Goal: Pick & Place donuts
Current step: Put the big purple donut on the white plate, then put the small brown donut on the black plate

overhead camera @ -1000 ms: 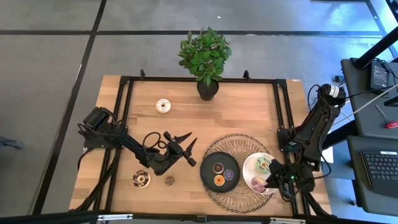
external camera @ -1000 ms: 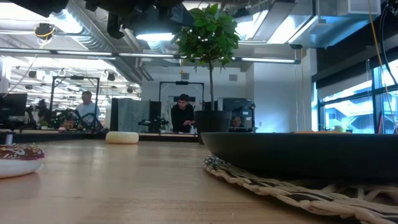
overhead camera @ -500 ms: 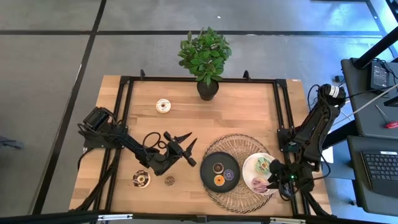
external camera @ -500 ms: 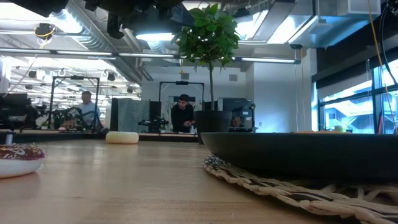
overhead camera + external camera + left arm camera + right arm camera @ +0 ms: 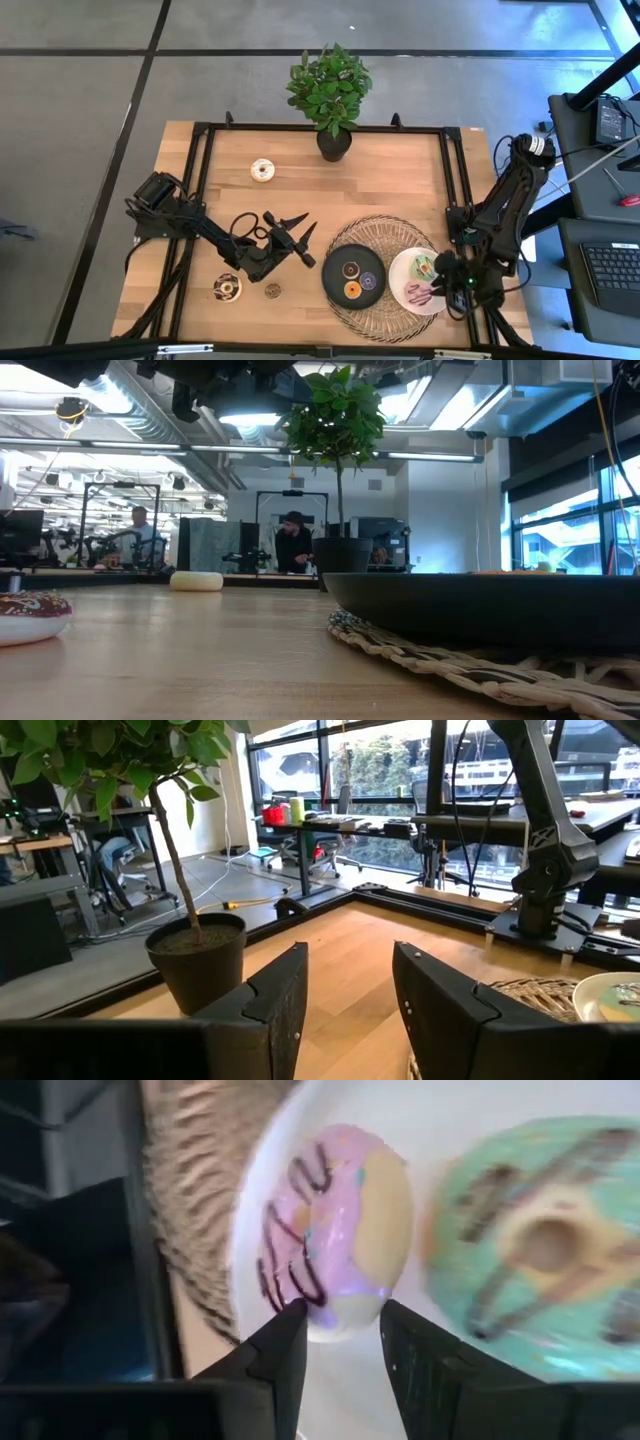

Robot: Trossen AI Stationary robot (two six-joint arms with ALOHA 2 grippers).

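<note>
Nearest you, your right gripper point(image 5: 447, 284) sits over the white plate point(image 5: 400, 270), fingers parted and released, holding nothing; the pink donut point(image 5: 335, 1230) lies on that plate just ahead of its fingertips, beside the green donut point(image 5: 540, 1245). On the black plate point(image 5: 333, 277) rest three mini donuts point(image 5: 352, 290). Your left gripper point(image 5: 300, 238) waits mid-table, jaws apart and empty. The chocolate donut point(image 5: 226, 288) and tan mini point(image 5: 272, 290) lie near the front left. Farthest, the white donut point(image 5: 263, 170) sits left of the plant point(image 5: 331, 95).
</note>
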